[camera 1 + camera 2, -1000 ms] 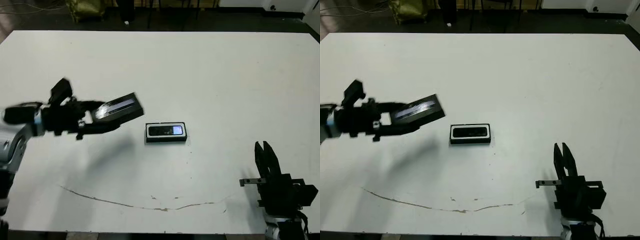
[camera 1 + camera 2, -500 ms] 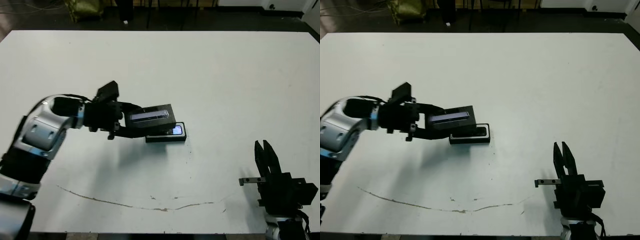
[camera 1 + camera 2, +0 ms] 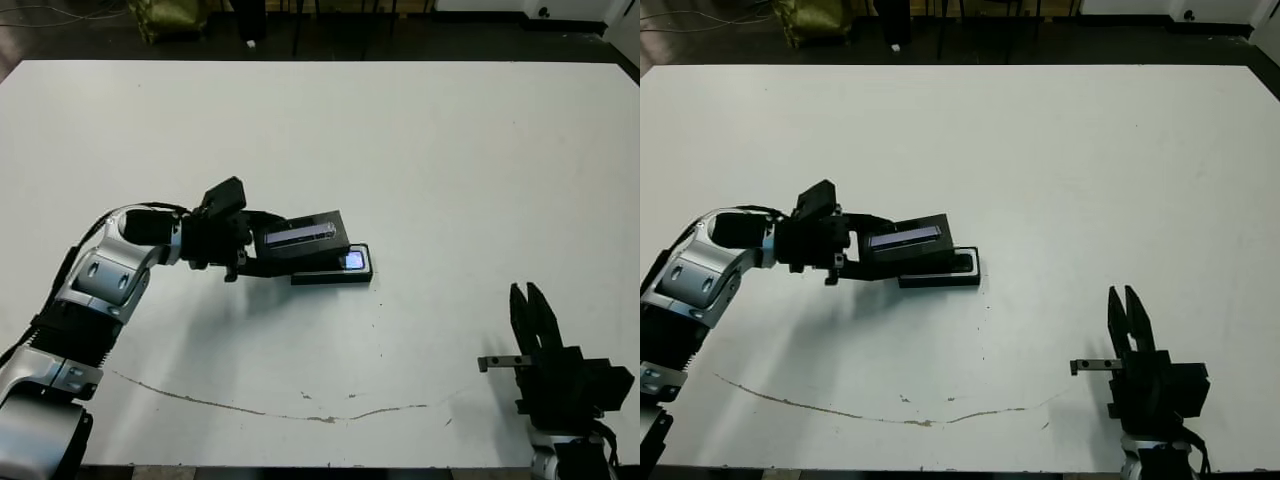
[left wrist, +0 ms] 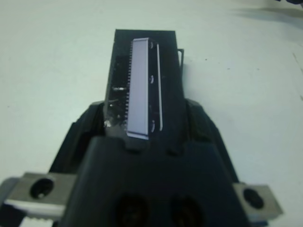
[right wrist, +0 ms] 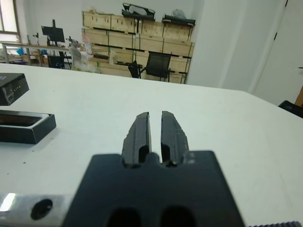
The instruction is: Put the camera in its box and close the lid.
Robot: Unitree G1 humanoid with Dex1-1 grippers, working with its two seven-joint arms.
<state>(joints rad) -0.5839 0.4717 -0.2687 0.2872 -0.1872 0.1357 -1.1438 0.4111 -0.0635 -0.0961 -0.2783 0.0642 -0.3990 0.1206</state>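
Left claw (image 3: 262, 252) grips the lid (image 3: 300, 236) by one end, holding it tilted above the left part of the box (image 3: 345, 274). Box sits mid-counter (image 3: 420, 150); the camera (image 3: 353, 261) lies inside, bright patch showing at the uncovered right end. Right claw (image 3: 528, 305), near the counter's front right, is empty, fingers nearly together.

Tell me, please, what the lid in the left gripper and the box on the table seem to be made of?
The lid looks like stiff matte black card, or perhaps plastic; it stays flat while held, and its stripe shines silvery-lilac, probably foil or gloss print. The box shows thin, straight black walls and a pale lining, likely the same board; the look leaves it open.
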